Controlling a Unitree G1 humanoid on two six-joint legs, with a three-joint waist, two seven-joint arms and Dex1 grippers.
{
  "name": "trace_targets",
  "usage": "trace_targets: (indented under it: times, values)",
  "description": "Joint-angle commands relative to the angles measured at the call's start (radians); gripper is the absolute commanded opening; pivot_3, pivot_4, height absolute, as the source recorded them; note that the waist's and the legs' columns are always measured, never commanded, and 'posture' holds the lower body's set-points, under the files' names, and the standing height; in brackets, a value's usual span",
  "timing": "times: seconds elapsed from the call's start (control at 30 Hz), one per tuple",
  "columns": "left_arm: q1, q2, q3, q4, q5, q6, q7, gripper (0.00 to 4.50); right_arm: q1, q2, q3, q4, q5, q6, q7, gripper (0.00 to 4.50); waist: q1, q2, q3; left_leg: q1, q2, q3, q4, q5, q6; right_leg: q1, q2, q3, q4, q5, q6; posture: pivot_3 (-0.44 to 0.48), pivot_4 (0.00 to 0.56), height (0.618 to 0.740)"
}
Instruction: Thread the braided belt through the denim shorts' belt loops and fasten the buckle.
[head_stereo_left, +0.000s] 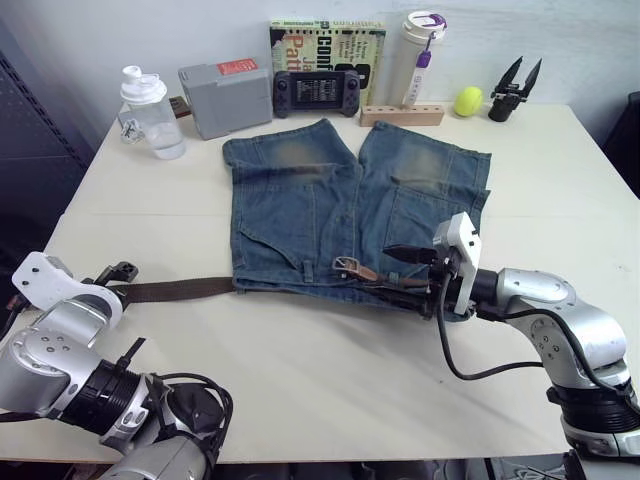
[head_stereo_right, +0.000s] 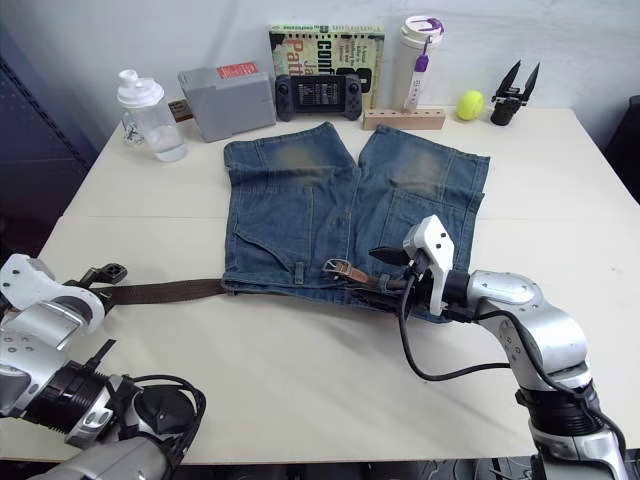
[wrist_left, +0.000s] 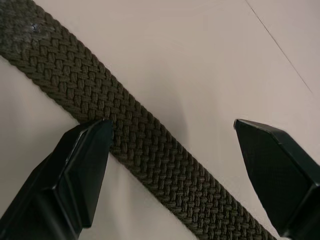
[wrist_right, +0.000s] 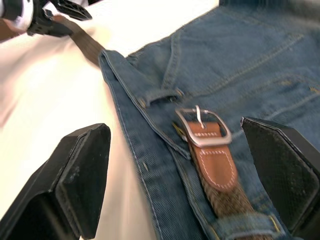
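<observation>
1 belt, 1 pair shorts, 2 grippers, both w/ fingers apart.

Braided belt (head_stereo_left: 175, 290) runs from left gripper (wrist_left: 172, 145), which straddles it on table (head_stereo_left: 330, 370), under denim shorts (head_stereo_left: 330, 205) waistband; buckle (wrist_right: 202, 127) lies on the denim between right gripper (wrist_right: 185, 175) fingers.

- Left arm: enters low at the near left, forearm angled toward the table's left edge.
- Left gripper (head_stereo_left: 113, 277): low over the table, jaws wide apart; fingers (wrist_left: 82, 165) straddle the belt (wrist_left: 125, 145), one fingertip at the strap's edge, the other clear of it.
- Right arm: bent at the elbow, forearm reaching leftward, wrist level.
- Right gripper (head_stereo_left: 408, 268): jaws spread wide, fingers (wrist_right: 80, 175) empty, set either side of the buckle (wrist_right: 202, 127), not touching it.
</observation>
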Motion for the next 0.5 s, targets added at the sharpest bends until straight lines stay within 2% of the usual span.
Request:
trace_targets:
  times: [0.03, 0.17, 0.27, 0.3, 0.4, 0.5]
  values:
    - [0.035, -0.019, 0.018, 0.059, 0.053, -0.029, 0.032, 4.27, -0.003, 0.006, -0.025, -0.05, 0.03, 0.005, -0.025, 4.48, -0.001, 0.001, -0.001, 0.0, 0.0, 0.0, 0.0, 0.0, 0.0, 0.0, 0.0, 0.0, 0.0, 0.0, 0.0, 0.0, 0.15, 0.726]
    - [0.017, -0.014, 0.021, 0.069, 0.044, -0.067, 0.024, 3.19, -0.004, 0.012, -0.024, -0.052, 0.027, -0.002, -0.05, 4.5, -0.001, 0.003, -0.002, 0.001, 0.0, 0.001, -0.001, 0.0, 0.0, 0.0, 0.0, 0.001, 0.001, 0.0, -0.001, 0.0, 0.15, 0.726]
    - [0.014, -0.012, -0.001, 0.066, 0.041, -0.073, 0.014, 1.93, -0.006, 0.018, -0.033, -0.051, 0.036, -0.002, -0.063, 4.5, 0.003, 0.003, -0.002, 0.001, 0.0, 0.001, 0.0, 0.001, -0.001, 0.0, 0.0, 0.0, 0.002, -0.001, -0.001, 0.0, 0.15, 0.726]
    - [0.025, -0.004, -0.024, 0.065, 0.04, -0.087, 0.006, 1.36, -0.007, 0.019, -0.033, -0.048, 0.032, -0.006, -0.068, 4.5, 0.004, 0.003, -0.002, 0.001, 0.0, 0.001, 0.0, 0.001, -0.001, 0.0, 0.0, 0.0, 0.002, -0.001, -0.001, 0.0, 0.15, 0.726]
    - [0.058, 0.023, -0.097, 0.061, 0.029, -0.126, -0.023, 0.06, -0.003, 0.02, -0.028, -0.044, 0.02, -0.014, -0.08, 4.5, 0.003, 0.003, -0.001, 0.0, 0.0, 0.0, 0.0, 0.001, -0.001, 0.0, 0.0, 0.0, 0.001, -0.001, -0.001, 0.0, 0.15, 0.726]
    - [0.099, 0.062, -0.219, 0.042, -0.013, -0.246, -0.108, 0.06, 0.006, 0.023, -0.027, -0.056, 0.02, -0.015, -0.092, 4.5, 0.003, 0.002, -0.001, 0.0, 0.0, 0.0, 0.0, 0.001, -0.001, -0.001, 0.0, 0.0, 0.001, -0.001, -0.001, 0.0, 0.15, 0.726]
